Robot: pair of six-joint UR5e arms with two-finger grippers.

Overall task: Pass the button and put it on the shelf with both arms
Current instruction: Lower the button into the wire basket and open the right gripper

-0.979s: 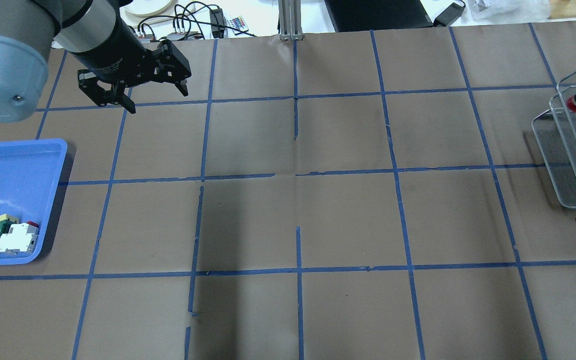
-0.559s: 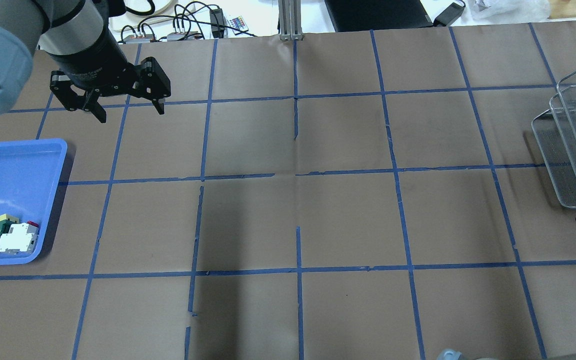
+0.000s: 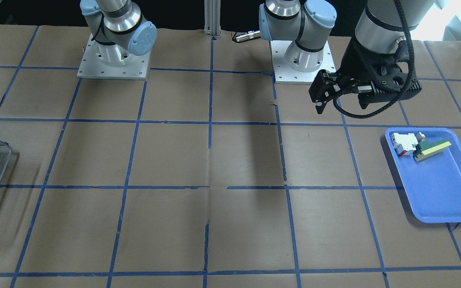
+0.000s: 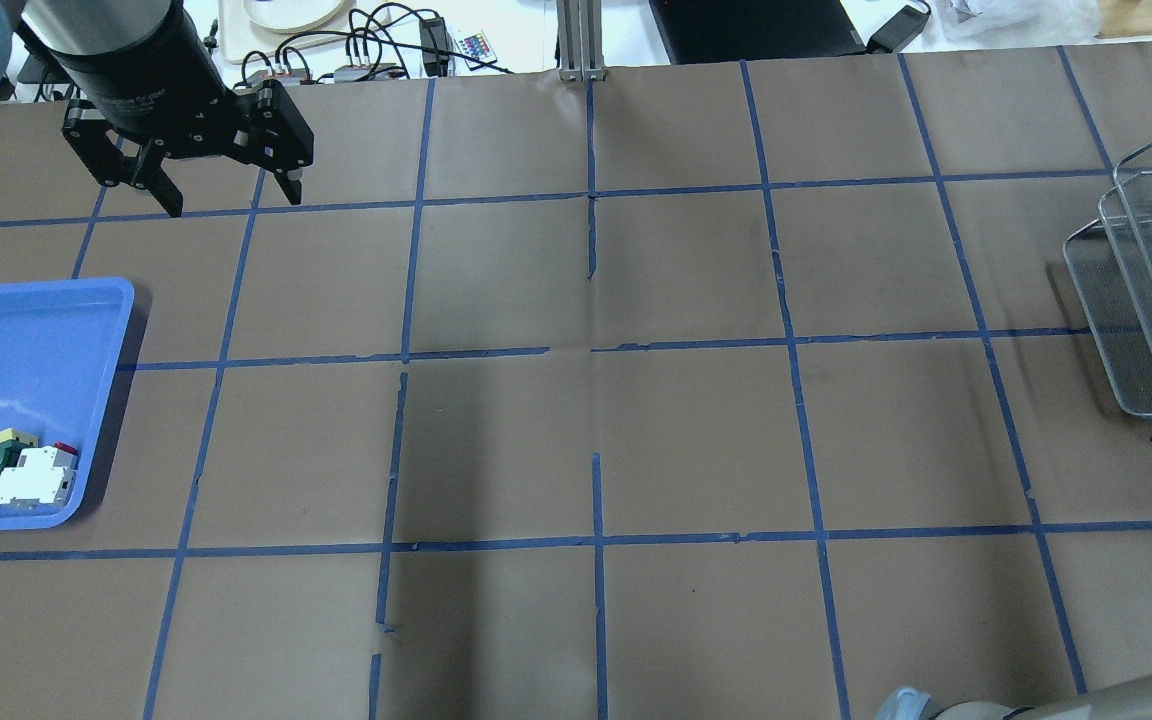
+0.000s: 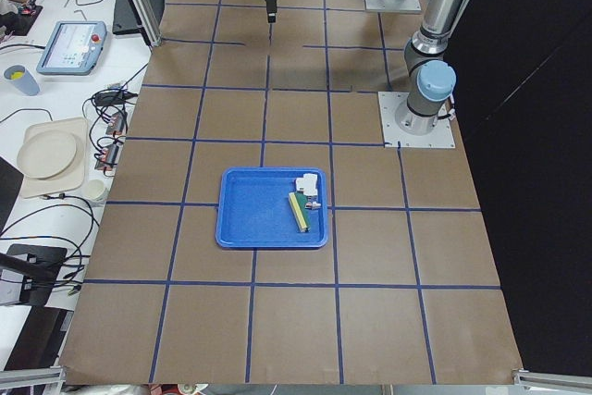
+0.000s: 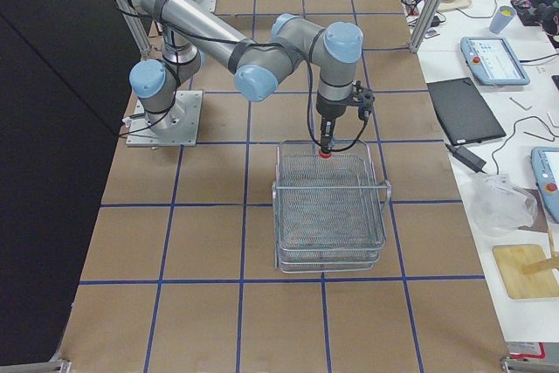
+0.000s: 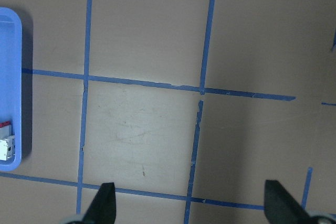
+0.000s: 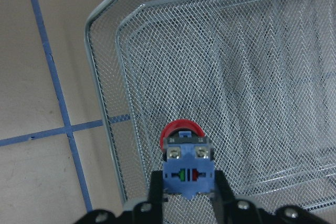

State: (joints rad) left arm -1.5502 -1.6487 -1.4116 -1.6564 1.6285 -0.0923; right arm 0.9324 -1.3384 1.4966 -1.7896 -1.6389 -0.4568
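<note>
Brown tabletop (image 4: 696,440), right edge: right hand (image 8: 189,183) pinches the button (image 8: 181,128), cap down above the shelf (image 8: 247,61); left hand (image 4: 234,203) gapes empty.

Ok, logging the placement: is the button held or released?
Held: the button sits clamped between the fingers of the right gripper, red cap down, over the shelf.

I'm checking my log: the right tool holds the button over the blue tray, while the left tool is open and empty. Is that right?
Not quite. The right tool holds the button over the wire shelf, not the blue tray; the right wrist view shows it. The left tool is open and empty.
</note>
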